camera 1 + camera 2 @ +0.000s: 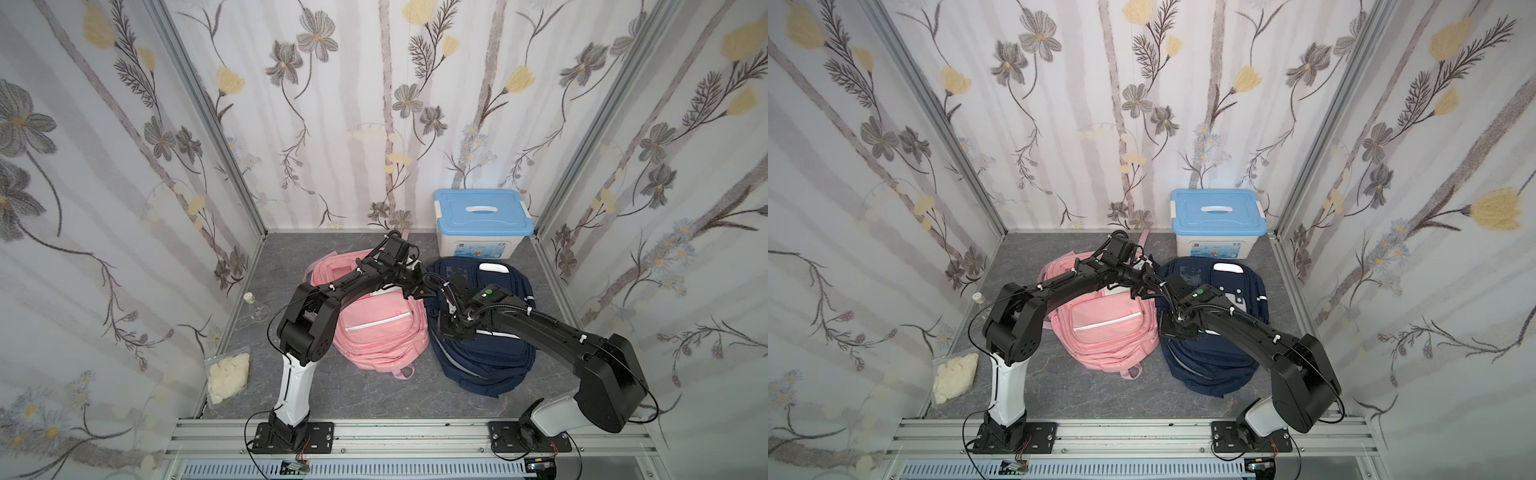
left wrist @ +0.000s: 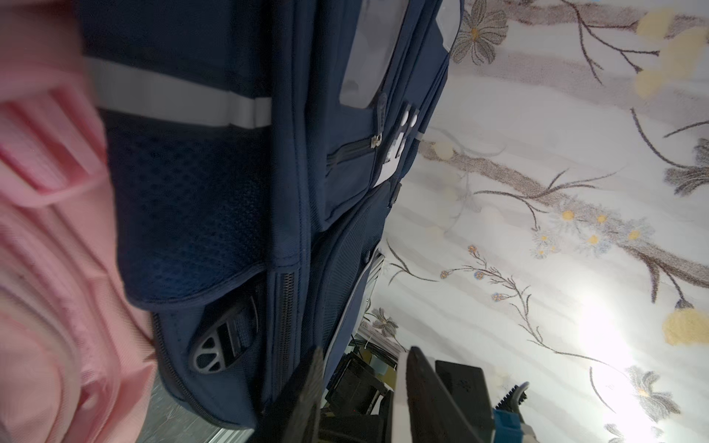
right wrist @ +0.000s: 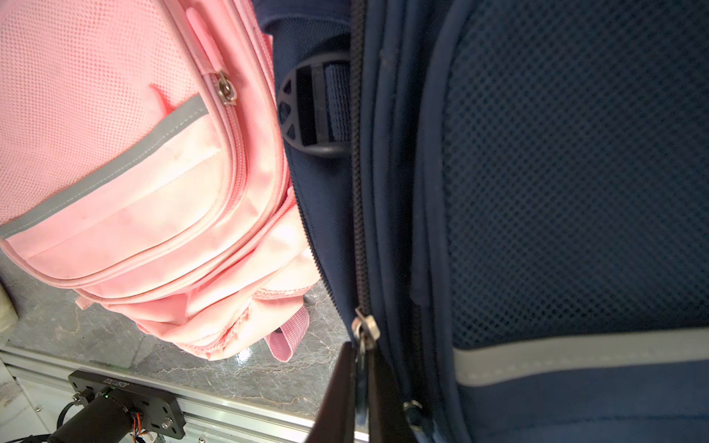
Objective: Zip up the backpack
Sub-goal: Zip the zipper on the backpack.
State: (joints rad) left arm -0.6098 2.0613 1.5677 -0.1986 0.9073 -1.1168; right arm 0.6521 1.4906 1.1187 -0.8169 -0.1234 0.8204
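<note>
Grey floor [image 1: 374,390]; right gripper [image 3: 360,351] pinching zipper pull [image 3: 363,328] of navy backpack [image 1: 490,357], left gripper [image 2: 364,351] parted alongside

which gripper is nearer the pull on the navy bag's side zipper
Right. Right gripper pinches the pull; left gripper sits open farther back beside the navy bag, off the pull.

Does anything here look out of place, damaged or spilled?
Nothing stands out. The pink backpack and the blue backpack lie side by side, the box has its lid on, and the right gripper is shut on the blue backpack's zipper pull.
</note>
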